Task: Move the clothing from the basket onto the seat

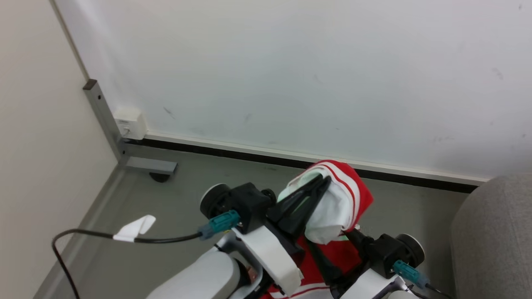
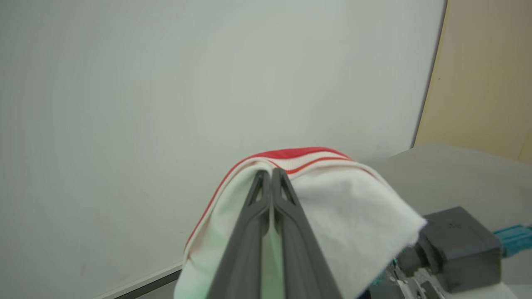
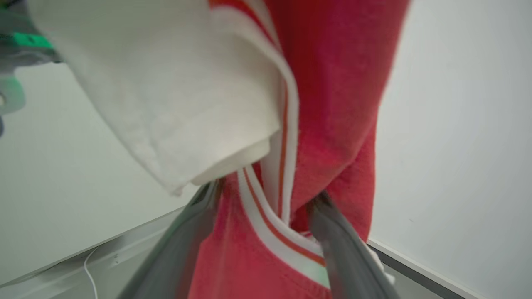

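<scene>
Wall [image 1: 291, 62], smooth and off-white, spans the far side above a dark skirting strip. Floor [image 1: 187, 187], matt grey, lies below it. Rounded corner of the seat [image 1: 494, 232], in coarse grey fabric, shows at the near right. The clothing [image 1: 345, 199], soft red fleece with white stripe trim and a white panel, hangs bunched in the air left of the seat and apart from it. The left gripper [image 2: 270, 172] has its long dark fingers pressed together on the white panel, which drapes over their tips. The right gripper [image 3: 262, 195] has its fingers spread with the red bundle between them; whether they squeeze it cannot be told. A black cable [image 1: 166, 239] hangs in the air from the left gripper's camera, at the near left.
</scene>
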Robot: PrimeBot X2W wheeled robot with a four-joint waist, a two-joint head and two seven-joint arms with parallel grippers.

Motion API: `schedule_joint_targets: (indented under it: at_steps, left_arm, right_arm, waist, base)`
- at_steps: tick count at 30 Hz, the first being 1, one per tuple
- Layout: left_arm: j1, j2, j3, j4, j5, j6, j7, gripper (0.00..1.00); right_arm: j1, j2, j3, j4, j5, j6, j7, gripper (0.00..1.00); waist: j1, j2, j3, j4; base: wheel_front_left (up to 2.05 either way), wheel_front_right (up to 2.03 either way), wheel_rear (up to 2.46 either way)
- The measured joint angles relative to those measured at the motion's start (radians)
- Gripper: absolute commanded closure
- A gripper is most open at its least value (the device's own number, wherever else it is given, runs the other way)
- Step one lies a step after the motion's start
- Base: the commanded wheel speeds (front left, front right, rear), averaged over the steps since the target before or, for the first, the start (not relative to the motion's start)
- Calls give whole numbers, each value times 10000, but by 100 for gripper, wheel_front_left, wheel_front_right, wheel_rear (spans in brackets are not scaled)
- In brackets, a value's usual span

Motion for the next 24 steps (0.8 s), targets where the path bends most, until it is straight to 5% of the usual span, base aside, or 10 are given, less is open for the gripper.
schedule_joint_targets:
  at_steps: [5, 6, 7, 8, 24]
  left_arm:
    - [12, -263, -399, -111, 35, -84, 155, 100]
    - [17, -290, -447, -148, 36, -88, 198, 100]
    - [24, -313, -479, -176, 35, -96, 224, 100]
    - [34, -322, -502, -211, 35, -96, 226, 100]
    - [127, -75, -219, -98, -81, 107, 132, 100]
  right_arm:
    - [-157, 71, 58, 627, 121, 0, -35, 0]
    - [-191, 82, 50, 717, 167, 0, -38, 51]
    - [-210, 96, 33, 788, 203, 0, -46, 68]
    - [-210, 104, 19, 807, 232, 0, -46, 100]
    - [-100, 178, -267, 313, 316, 0, -46, 100]
  waist:
    - [0, 0, -101, 488]
    - [0, 0, -122, 579]
    - [0, 0, -144, 665]
    - [0, 0, -166, 747]
    - [0, 0, -163, 784]
  base:
    - [0, 0, 0]
    - [0, 0, 0]
    - [0, 0, 0]
    - [0, 0, 0]
    - [0, 0, 0]
